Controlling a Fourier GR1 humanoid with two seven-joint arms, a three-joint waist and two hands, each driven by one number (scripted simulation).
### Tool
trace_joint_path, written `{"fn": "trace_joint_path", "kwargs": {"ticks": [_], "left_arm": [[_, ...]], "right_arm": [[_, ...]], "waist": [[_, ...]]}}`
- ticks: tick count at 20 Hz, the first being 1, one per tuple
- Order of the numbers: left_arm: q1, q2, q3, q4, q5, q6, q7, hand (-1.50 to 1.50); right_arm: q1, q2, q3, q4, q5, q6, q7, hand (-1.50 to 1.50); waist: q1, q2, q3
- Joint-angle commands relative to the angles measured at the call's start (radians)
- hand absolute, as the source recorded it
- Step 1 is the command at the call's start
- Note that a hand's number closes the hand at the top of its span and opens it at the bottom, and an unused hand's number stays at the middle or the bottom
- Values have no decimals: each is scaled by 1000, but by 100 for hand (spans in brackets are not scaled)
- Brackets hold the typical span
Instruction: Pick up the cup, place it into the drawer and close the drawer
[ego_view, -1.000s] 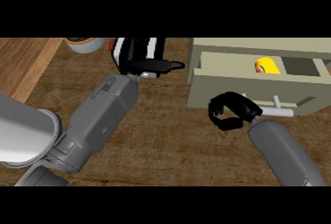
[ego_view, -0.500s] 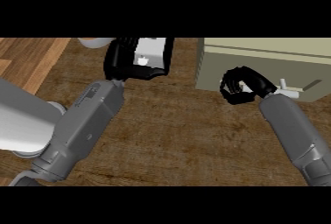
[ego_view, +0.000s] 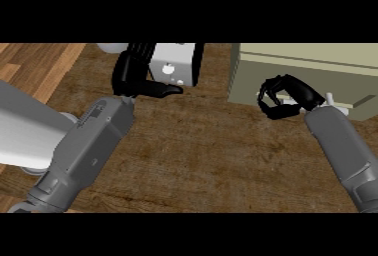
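Observation:
The beige drawer unit (ego_view: 310, 55) stands at the upper right, its drawer front (ego_view: 247, 85) pushed in flush. No cup shows; the inside of the drawer is hidden. My right hand (ego_view: 284, 97) is curled against the drawer front, just left of the small pale handle (ego_view: 330, 98), with nothing visibly held. Over at the upper left my left hand (ego_view: 133, 75) is open, fingers pointing up and thumb out to the right, holding nothing.
A white box-like appliance (ego_view: 176, 62) with a dark stripe stands right behind my left hand. A pale round object (ego_view: 111, 47) peeks in at the top left. Brown wooden counter (ego_view: 199, 150) spreads between my forearms.
One second ago the drawer stood open with a yellow cup inside. My right hand has travelled with the drawer front toward the unit, and the drawer now looks closed. The left hand stays raised.

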Motion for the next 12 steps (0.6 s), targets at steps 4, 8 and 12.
{"fn": "trace_joint_path", "kwargs": {"ticks": [4, 8, 12], "left_arm": [[20, 19, -9, -25, 1, -40, 10, -150], [22, 23, 3, -37, 15, -41, 22, -150], [54, 24, -6, -46, 18, -74, 17, -150]], "right_arm": [[-167, -125, -87, 28, -14, -63, 74, 150], [-159, -156, -105, 11, -46, -12, 74, 150], [-150, -148, -104, -7, -54, -11, 92, 150]], "waist": [[48, 22, -10], [52, 17, -10], [65, 20, -12]]}}
